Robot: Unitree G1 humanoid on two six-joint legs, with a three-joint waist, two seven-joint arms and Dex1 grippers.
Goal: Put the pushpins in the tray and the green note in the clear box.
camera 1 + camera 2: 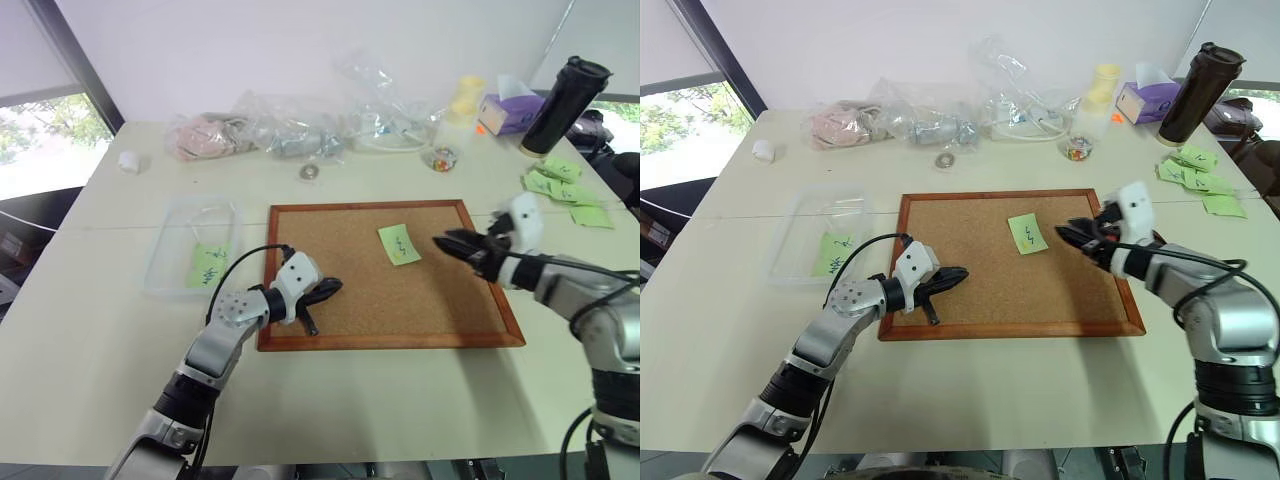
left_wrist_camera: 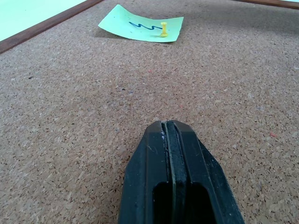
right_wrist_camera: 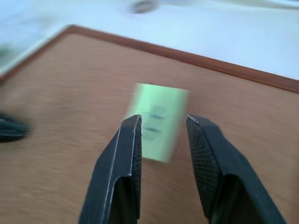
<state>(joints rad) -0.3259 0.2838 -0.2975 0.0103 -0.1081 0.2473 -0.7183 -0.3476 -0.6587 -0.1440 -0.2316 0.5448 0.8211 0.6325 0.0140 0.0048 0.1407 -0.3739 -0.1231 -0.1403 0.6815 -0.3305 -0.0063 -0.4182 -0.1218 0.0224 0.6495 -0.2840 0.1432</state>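
Note:
A green note (image 1: 399, 244) lies on the corkboard (image 1: 390, 341), held by a small yellow pushpin (image 2: 163, 29) stuck through it. My right gripper (image 1: 445, 243) hovers just right of the note and points at it. Its fingers (image 3: 128, 140) stand apart with nothing between them. My left gripper (image 1: 325, 290) rests shut and empty on the corkboard's left part, pointing toward the note (image 2: 140, 23). The clear box (image 1: 165, 262) stands left of the corkboard with another green note (image 1: 211, 262) inside. The tray is out of view.
Wrinkly plastic bags (image 1: 300, 130) line the table's far side. A small glass jar of coloured pins (image 1: 444, 158) stands behind the corkboard. A black bottle (image 1: 563, 105), a purple tissue box (image 1: 510, 110) and several green notes (image 1: 565, 190) sit at the right.

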